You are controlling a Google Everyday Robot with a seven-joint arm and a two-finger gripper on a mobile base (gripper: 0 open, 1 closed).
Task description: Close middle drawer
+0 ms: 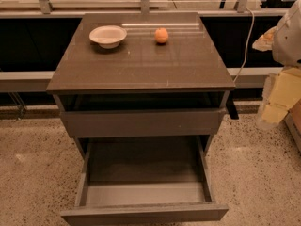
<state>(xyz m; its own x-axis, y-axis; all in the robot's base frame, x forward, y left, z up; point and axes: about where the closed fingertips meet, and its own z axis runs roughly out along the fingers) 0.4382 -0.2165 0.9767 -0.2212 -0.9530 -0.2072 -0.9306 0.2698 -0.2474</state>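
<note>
1. Low in the foreground, the middle drawer [143,213] stands pulled far out, with its lighter grey inside in view.
2. Above it, the uppermost drawer [141,122] sits shut, with a dark gap under the surface [141,67].
3. Near the back of the surface, a white bowl [108,36] and an orange [161,35] rest apart from each other.
4. At the right edge, the claw [277,102] hangs beside the surface, well apart from the middle drawer. It is spread.
</note>
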